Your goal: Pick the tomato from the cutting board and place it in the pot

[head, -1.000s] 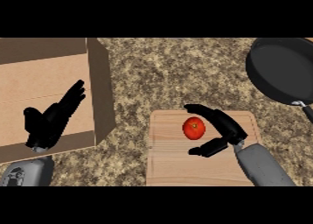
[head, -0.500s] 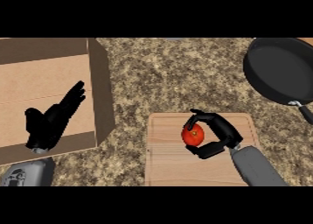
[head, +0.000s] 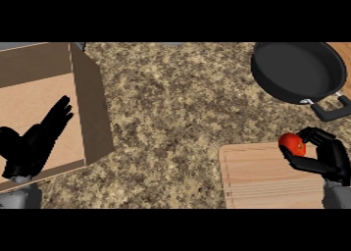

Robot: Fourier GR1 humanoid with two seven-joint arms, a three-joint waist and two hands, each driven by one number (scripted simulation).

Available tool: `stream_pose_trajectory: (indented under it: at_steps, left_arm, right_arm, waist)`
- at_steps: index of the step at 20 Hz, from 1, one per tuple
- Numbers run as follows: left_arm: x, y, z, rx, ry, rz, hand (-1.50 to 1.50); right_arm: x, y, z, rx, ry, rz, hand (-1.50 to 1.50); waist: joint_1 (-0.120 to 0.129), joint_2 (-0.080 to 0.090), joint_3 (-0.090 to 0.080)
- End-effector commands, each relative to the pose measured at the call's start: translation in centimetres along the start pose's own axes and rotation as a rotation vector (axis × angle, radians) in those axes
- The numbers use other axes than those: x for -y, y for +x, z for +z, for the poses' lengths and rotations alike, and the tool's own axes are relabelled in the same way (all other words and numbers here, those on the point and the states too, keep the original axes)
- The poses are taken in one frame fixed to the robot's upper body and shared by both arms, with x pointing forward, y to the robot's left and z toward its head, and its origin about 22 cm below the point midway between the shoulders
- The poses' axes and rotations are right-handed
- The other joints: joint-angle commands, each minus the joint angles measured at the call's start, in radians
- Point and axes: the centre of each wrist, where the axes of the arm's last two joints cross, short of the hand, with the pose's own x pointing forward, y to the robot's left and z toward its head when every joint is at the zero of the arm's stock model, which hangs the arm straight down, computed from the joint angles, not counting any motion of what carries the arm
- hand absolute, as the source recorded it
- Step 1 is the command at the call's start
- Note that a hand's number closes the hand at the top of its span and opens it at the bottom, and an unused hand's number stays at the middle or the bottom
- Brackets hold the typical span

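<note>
You see the right hand near the counter's right edge, fingers and thumb curled round the tomato; the tomato sits in that grasp over the far edge of the cutting board, near the black pot at the far right corner; the left hand rests open, fingers straight and together, over the cardboard box at the left edge.

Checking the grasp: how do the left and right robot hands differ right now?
The black left robot hand is open with straight fingers, holding nothing; the black right robot hand curls round the round red tomato. The left shows over the brown cardboard box; the right at the far edge of the light wooden cutting board. Both enter from the view's lower edge.
</note>
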Motion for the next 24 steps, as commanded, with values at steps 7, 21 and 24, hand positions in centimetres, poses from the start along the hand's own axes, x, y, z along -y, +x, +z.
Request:
stream_pose_trajectory:
  at_steps: [7,21,24]
  left_arm:
    - [5.7,-3.1,0.0,-0.092,-0.162,0.059,0.0]
    - [6.4,-2.5,-1.4,-0.095,-0.177,0.043,0.0]
    - [6.0,-3.3,-1.0,-0.093,-0.198,0.044,0.0]
  right_arm:
    - [10.9,-0.3,5.6,0.016,-0.538,0.246,1.5]
    - [11.8,10.2,2.9,0.089,-0.622,0.574,1.5]
    - [11.0,12.7,1.8,0.058,-0.621,0.627,1.5]
  waist:
    - [0.071,0.027,-0.012]
    - [0.086,0.03,-0.015]
    - [0.096,0.032,-0.017]
